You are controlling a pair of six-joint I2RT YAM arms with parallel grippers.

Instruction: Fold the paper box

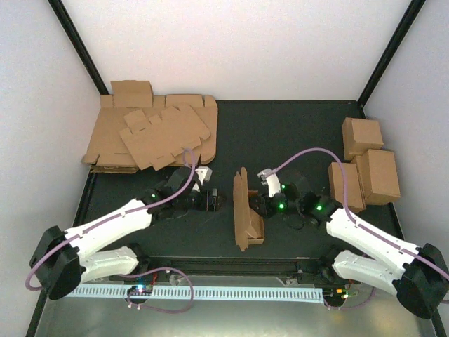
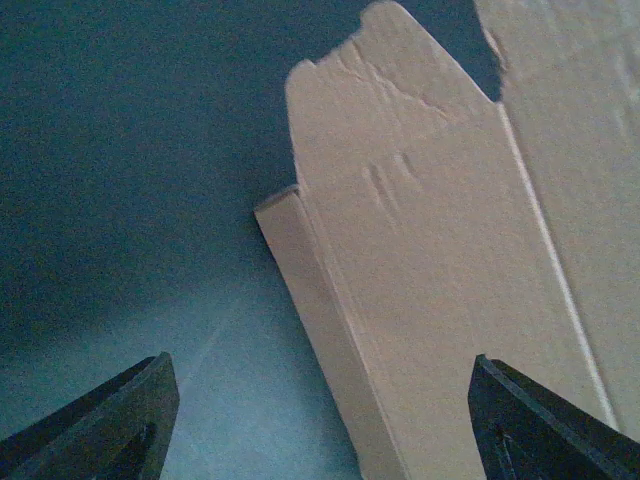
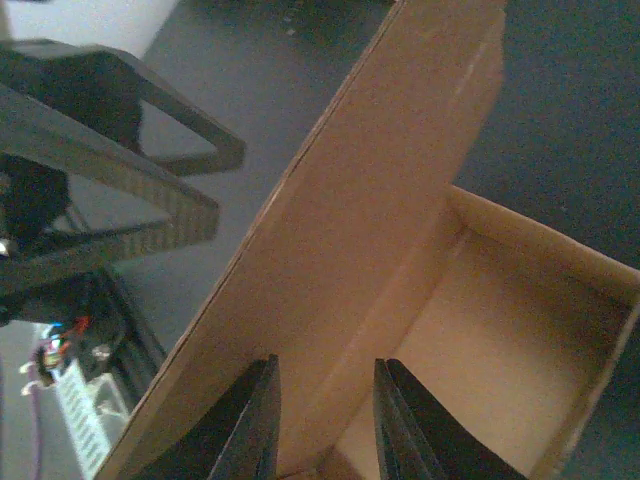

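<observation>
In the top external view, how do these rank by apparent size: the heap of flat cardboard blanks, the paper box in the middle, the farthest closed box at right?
1. The heap of blanks, clearly largest.
2-3. The paper box and the farthest closed box: not ranked; the first looks longer but narrower, areas alike.

- The left arm (image 1: 105, 228) stretches low toward the centre. The left tool (image 1: 215, 203) has its fingers (image 2: 120, 420) spread wide.
- The right arm (image 1: 365, 235) mirrors it. The right tool (image 3: 325, 420) is closing at the paper box (image 1: 245, 214).
</observation>
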